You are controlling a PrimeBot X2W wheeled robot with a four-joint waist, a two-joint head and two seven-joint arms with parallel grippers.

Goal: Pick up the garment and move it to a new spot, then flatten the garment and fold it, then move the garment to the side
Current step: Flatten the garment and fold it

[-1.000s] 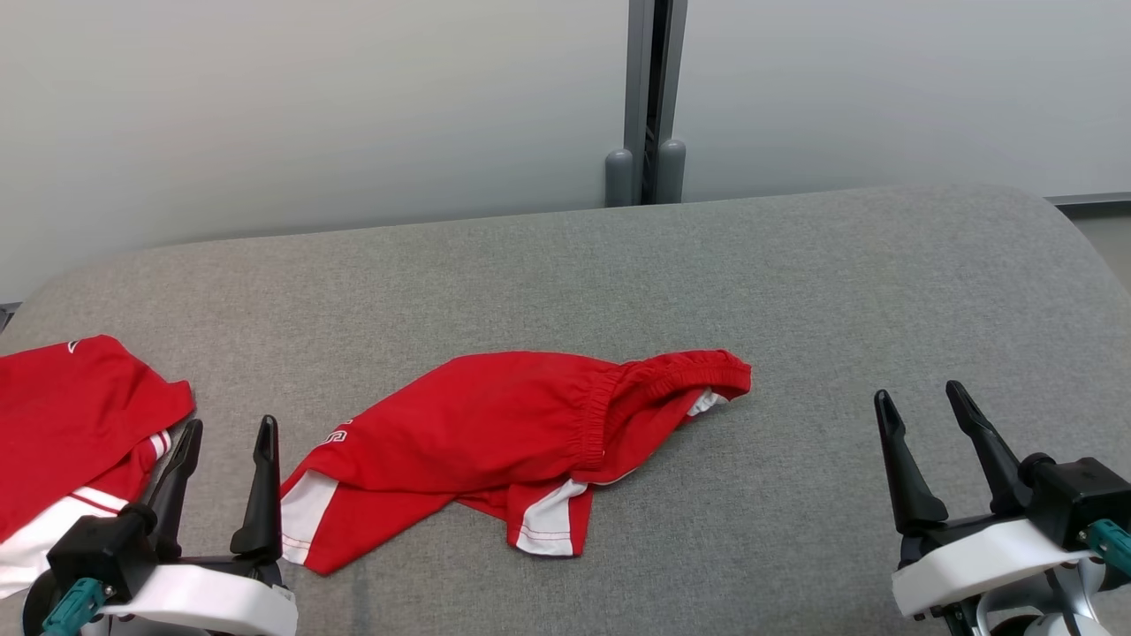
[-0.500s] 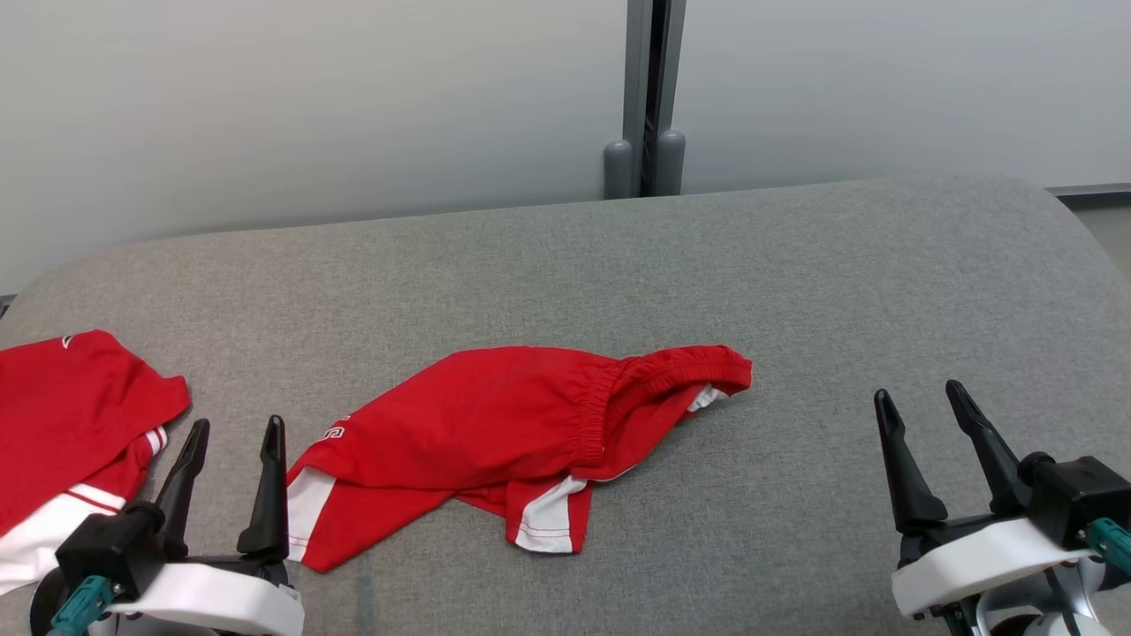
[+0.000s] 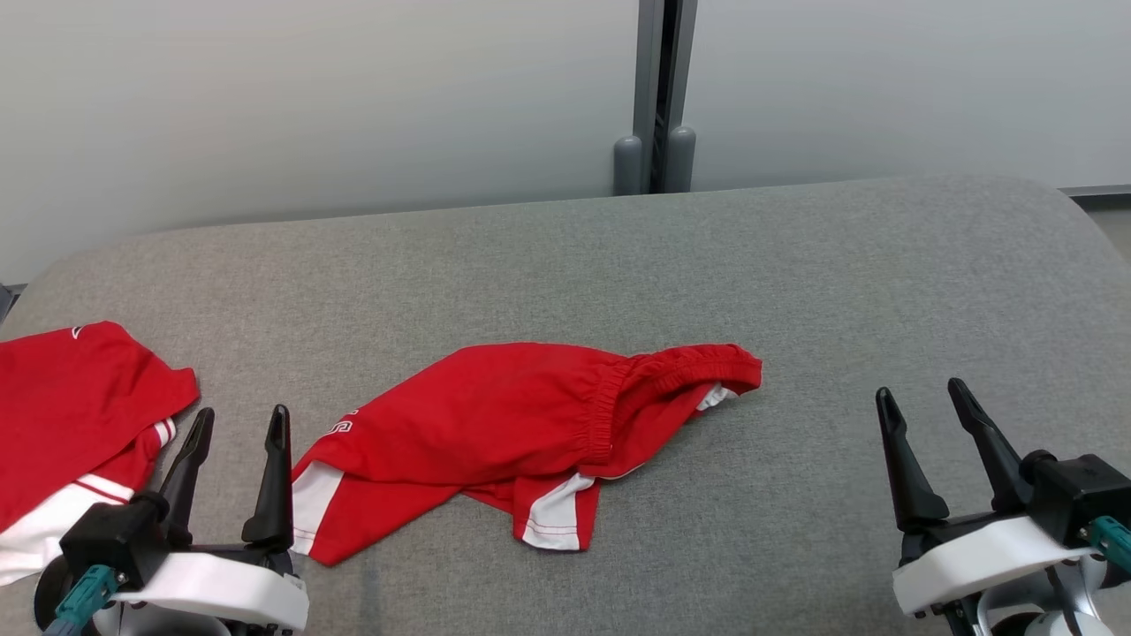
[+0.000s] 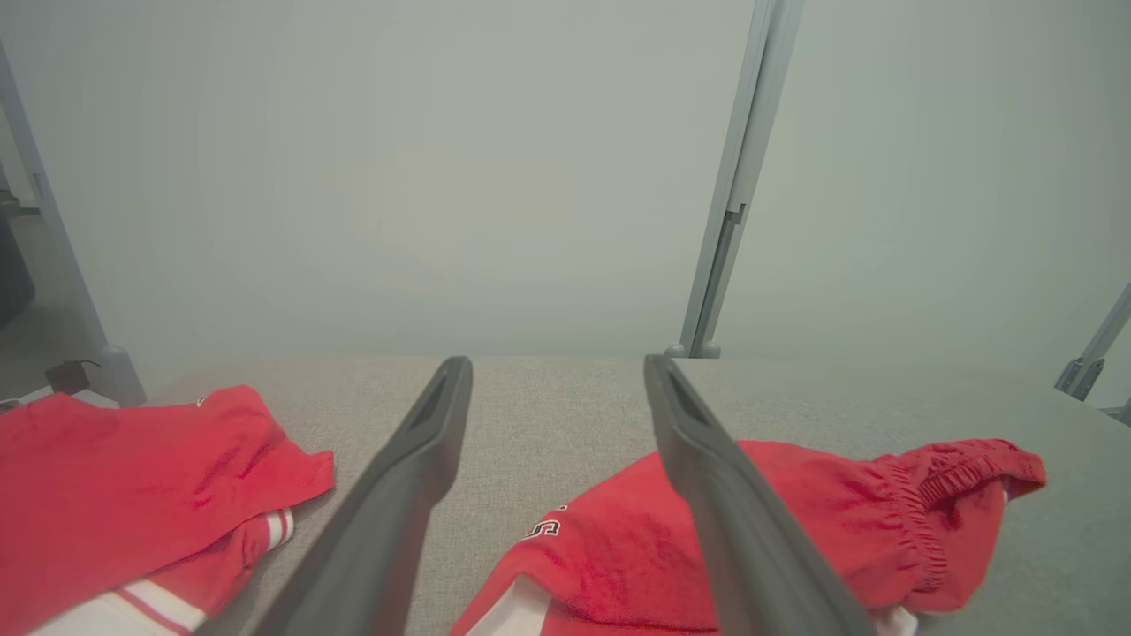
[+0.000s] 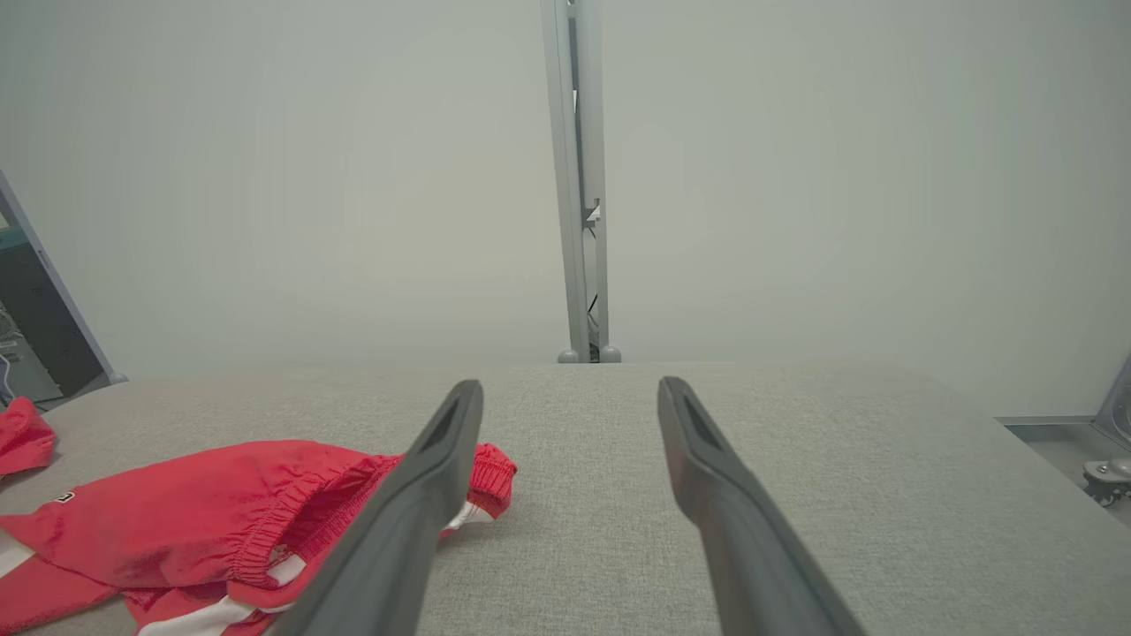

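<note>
In the head view the garment (image 3: 495,433), a pair of red shorts with white side panels, lies crumpled near the middle of the grey padded table (image 3: 795,265), its elastic waistband toward 3 o'clock and a white-trimmed leg toward 8 o'clock. The left gripper (image 3: 243,412) sits at 7 o'clock with its two dark fingers spread apart and nothing between them, its inner finger just beside the garment's leg hem. A second red garment (image 3: 71,415) lies at 9 o'clock by the table's edge. The right gripper (image 3: 919,389) sits at 4 o'clock, also spread wide and empty, well apart from the garment. A metal post (image 3: 658,88) stands against the pale wall (image 3: 309,106) at 12 o'clock. In the left wrist view the left gripper (image 4: 558,364) stands open over bare table, with the garment (image 4: 813,512) at 4 o'clock, partly behind one finger, and the second red garment (image 4: 132,477) at 8 o'clock. In the right wrist view the right gripper (image 5: 570,385) is open above bare fabric, and the garment (image 5: 221,512) lies at 8 o'clock, its waistband end partly behind one finger.
</note>
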